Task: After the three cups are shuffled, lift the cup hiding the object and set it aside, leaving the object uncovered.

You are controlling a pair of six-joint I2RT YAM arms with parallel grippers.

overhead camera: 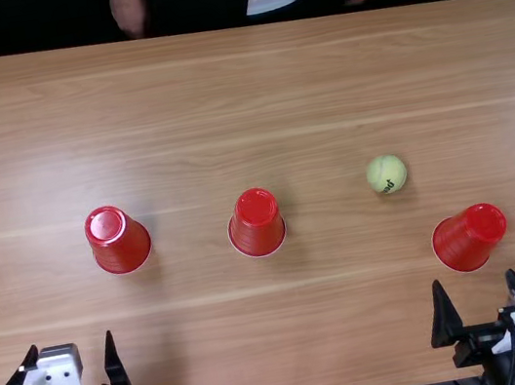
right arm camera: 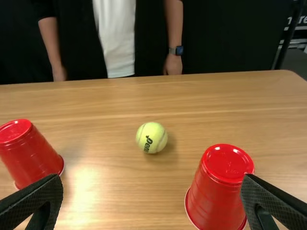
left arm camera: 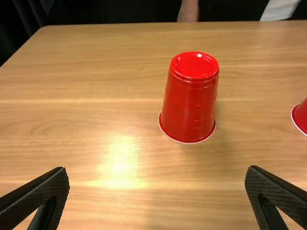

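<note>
Three red cups stand upside down on the wooden table. The left cup (overhead camera: pixel 117 240) (left arm camera: pixel 189 98) is straight ahead of my left gripper (overhead camera: pixel 74 366) (left arm camera: pixel 153 203), which hovers open above the near edge. The middle cup (overhead camera: pixel 257 222) (right arm camera: pixel 26 152) stands alone. A yellow-green tennis ball (overhead camera: pixel 387 174) (right arm camera: pixel 151 137) lies uncovered at centre right. The right cup (overhead camera: pixel 470 237) (right arm camera: pixel 219 188) stands just in front of my right gripper (overhead camera: pixel 481 298) (right arm camera: pixel 153 203), whose fingers are open and hold nothing.
A person stands behind the far edge of the table (overhead camera: pixel 240 87), hands hanging at the sides, touching nothing. Bare wood stretches between the cups and the far edge.
</note>
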